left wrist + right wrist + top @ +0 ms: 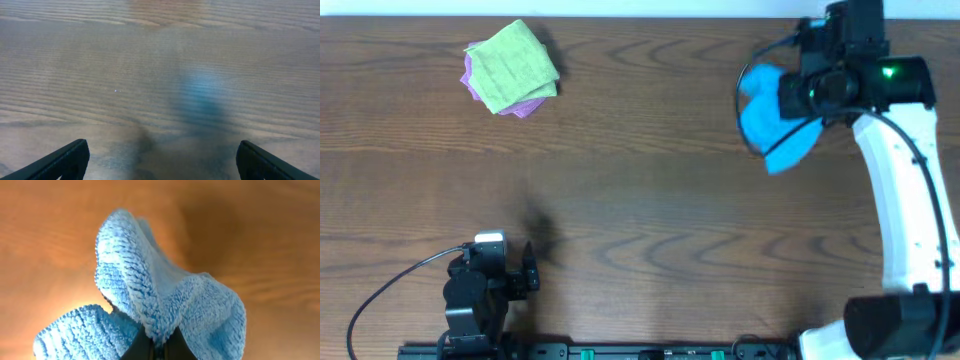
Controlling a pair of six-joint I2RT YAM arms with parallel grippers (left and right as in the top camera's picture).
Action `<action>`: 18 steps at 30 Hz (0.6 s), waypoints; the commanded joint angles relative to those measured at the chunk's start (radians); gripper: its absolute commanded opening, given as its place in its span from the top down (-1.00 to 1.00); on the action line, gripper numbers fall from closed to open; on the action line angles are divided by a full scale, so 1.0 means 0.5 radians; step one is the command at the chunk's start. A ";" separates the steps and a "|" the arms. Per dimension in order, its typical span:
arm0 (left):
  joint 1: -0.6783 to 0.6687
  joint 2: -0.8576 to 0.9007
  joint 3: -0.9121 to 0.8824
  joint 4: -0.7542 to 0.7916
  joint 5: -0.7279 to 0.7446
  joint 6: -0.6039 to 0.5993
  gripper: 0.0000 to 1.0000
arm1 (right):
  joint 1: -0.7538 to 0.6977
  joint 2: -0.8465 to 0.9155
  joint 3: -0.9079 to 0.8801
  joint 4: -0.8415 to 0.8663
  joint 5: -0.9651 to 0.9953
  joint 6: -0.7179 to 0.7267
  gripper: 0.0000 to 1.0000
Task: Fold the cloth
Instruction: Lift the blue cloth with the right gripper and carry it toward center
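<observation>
The sky-blue cloth hangs bunched at the far right of the table, partly hidden under the right arm's wrist. My right gripper is shut on a pinched fold of the cloth, which drapes in thick folds away from the fingertips. The gripper itself sits under the black wrist in the overhead view. My left gripper is open near the table's front left, both fingers spread wide over bare wood with nothing between them. In the overhead view the left gripper sits far from the cloth.
A light green cloth lies folded on top of a purple cloth at the back left. The wooden table runs across the whole view. A black cable loops at the front left.
</observation>
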 commanded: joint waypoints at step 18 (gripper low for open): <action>-0.011 -0.011 -0.013 -0.004 -0.014 0.012 -0.90 | 1.120 -0.105 -0.257 0.081 -0.485 0.113 0.97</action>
